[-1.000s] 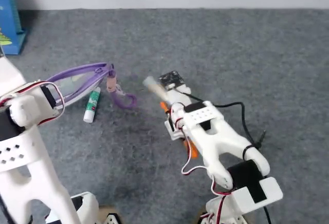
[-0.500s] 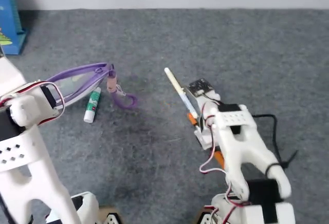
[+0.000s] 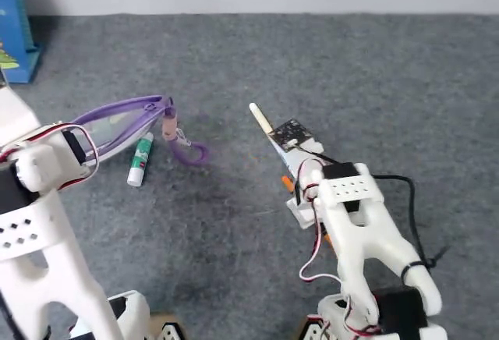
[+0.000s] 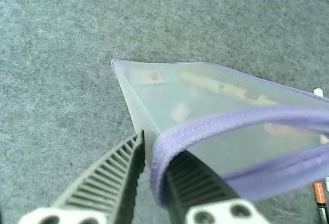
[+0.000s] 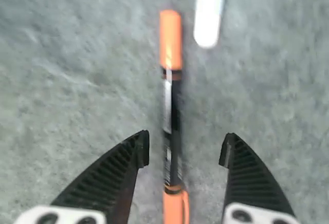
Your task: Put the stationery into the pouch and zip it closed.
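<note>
The translucent pouch [image 3: 117, 122] with a purple zipper hangs above the carpet at the left, mouth open. My left gripper [image 4: 149, 157] is shut on the pouch's [image 4: 216, 106] zipper edge. A green and white glue stick [image 3: 140, 159] lies just beside the pouch. Right of centre lie a white pen [image 3: 261, 122] and an orange and black pen [image 3: 287, 182], end to end. My right gripper [image 5: 185, 139] is open, low over the orange pen [image 5: 169, 80], one finger on each side. The white pen [image 5: 209, 8] lies beyond its fingertips.
The zipper pull with its purple loop [image 3: 187, 151] rests on the grey carpet by the pouch's end. A blue box [image 3: 15, 28] stands at the far left by the wall. Bare carpet stretches between the pouch and the pens.
My right arm swung to the right, then eased back a little over the orange pen. The white pen, blurred beside the gripper a second ago, now lies still. The left arm has kept still.
</note>
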`<state>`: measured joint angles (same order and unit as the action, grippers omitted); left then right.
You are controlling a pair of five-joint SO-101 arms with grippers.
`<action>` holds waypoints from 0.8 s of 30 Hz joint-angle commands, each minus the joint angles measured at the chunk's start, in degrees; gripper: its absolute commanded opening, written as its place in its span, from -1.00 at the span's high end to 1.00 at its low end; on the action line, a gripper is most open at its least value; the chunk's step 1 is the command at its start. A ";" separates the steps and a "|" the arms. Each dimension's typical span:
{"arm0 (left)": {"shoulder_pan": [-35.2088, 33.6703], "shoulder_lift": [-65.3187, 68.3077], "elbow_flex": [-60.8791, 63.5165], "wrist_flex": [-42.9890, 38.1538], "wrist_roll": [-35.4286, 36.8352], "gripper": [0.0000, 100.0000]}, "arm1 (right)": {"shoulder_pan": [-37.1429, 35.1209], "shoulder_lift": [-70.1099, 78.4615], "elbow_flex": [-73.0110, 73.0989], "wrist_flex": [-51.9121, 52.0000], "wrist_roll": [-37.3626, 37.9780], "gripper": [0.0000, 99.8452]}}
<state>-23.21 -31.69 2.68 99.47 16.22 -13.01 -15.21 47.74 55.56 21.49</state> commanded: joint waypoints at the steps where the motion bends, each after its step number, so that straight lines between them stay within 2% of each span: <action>1: 0.09 -0.26 -0.48 -0.35 -0.79 0.98 | -1.36 -1.98 -1.05 -3.65 -2.11 0.55; 6: 0.09 -0.26 -0.48 -0.35 -0.79 0.98 | -4.53 0.92 -1.32 -7.25 -2.37 0.55; 12: 0.09 -0.26 -0.48 -0.18 -0.79 0.98 | -3.82 14.11 -8.53 -7.34 -2.46 0.55; 14: 0.09 -0.26 -0.04 -0.26 -0.79 0.98 | -3.03 18.33 -10.55 -7.34 -2.46 0.62; 18: 0.09 -0.26 0.75 -0.44 -0.88 0.98 | -3.03 20.53 -14.33 -3.21 -2.55 1.00; 20: 0.09 -0.26 0.92 -0.97 -0.88 0.98 | -3.03 20.09 -14.59 -2.42 -2.55 0.93; 24: 0.09 -0.26 1.01 -1.14 -0.88 0.98 | -3.12 16.57 -14.07 -2.07 -2.55 0.98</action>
<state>-23.21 -31.69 4.26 99.47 15.96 -15.82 4.13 34.37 52.40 19.47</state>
